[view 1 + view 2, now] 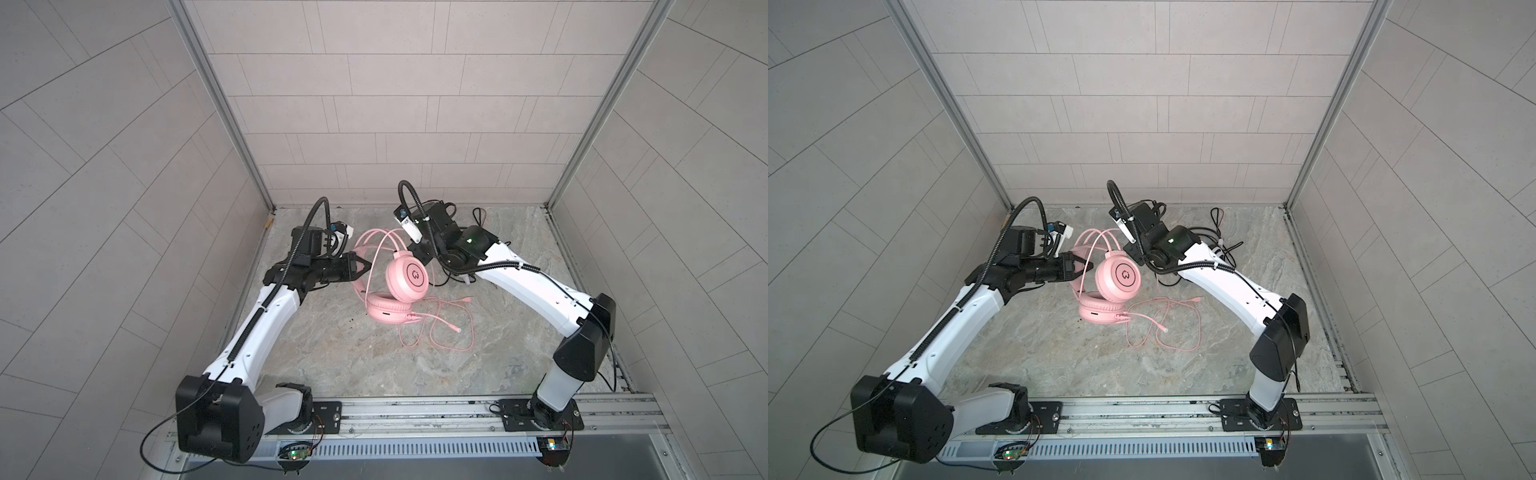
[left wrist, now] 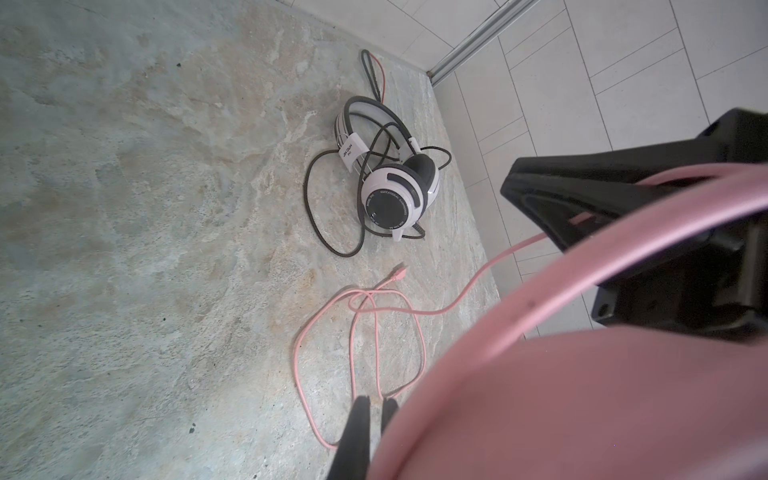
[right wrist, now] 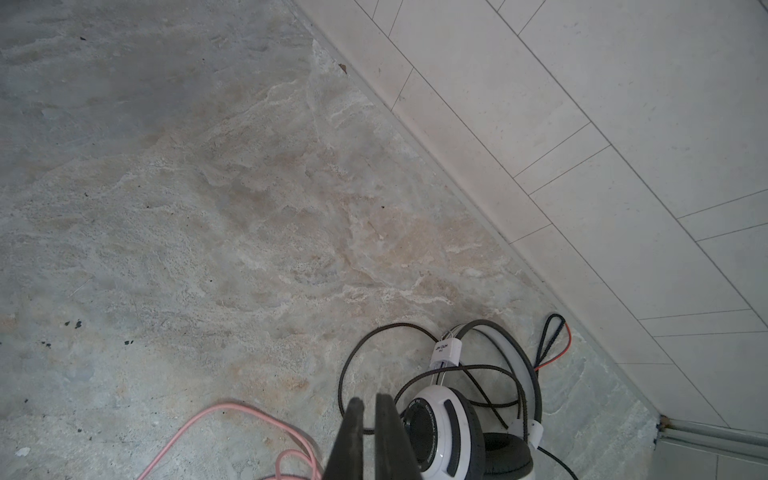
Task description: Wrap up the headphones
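Pink headset [image 1: 405, 278] is steadied by the pressed-together left gripper [image 1: 365, 264]; right gripper [image 3: 369, 409], nearly closed, is empty; loose pink cable [image 2: 295, 353] is likely to be gathered next.

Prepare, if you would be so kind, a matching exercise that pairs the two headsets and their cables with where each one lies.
Things:
1. pink headset
2. white-and-black headset
3. pink cable
4. black cable

Places:
A. crossing over a white headband
B. at the centre of the table
C. toward the back right corner
D. in loose loops nearer the front edge

Pairs: 1-B, 2-C, 3-D, 4-A
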Motion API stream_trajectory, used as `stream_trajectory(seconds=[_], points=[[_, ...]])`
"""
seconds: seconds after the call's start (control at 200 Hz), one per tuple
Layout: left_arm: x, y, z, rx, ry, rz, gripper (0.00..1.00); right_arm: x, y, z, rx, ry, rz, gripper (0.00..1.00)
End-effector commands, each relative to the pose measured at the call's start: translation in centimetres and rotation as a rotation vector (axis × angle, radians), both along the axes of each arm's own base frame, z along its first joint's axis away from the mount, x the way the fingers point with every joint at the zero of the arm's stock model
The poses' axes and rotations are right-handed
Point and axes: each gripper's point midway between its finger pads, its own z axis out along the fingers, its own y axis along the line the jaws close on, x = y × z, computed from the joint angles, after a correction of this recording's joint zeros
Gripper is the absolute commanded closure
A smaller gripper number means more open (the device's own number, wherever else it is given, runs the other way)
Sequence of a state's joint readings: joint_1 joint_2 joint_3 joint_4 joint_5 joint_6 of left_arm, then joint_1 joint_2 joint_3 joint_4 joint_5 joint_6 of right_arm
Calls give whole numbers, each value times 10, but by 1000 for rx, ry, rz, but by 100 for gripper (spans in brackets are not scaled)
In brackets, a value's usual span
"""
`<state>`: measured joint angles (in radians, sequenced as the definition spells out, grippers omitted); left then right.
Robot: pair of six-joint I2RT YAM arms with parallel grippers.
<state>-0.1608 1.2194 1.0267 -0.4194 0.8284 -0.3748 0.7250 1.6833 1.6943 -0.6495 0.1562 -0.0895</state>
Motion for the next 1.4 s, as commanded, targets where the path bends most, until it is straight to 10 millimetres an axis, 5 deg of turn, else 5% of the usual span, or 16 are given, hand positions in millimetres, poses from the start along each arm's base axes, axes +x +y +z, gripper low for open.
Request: stream_trajectory(seconds=[0.0,0.26,0.555,0.871,1.156,1.396], points=[[-2,-13,49,-122,-86,-45,100,0,-3,30,199,-27,-11,89],[3,-15,70,-185,-103,-25,100,-6,9,17,379,24,35,85],[2,-14,111,-215,-102,-5,100,6,22,-21,578,88,59,64],[13,-15,147,-281,-114,25,100,23,39,-60,747,132,79,62],[18,-15,155,-328,-83,46,100,66,65,-81,1006,196,95,61],[22,-10,169,-349,-107,71,100,67,66,-134,982,264,51,60]])
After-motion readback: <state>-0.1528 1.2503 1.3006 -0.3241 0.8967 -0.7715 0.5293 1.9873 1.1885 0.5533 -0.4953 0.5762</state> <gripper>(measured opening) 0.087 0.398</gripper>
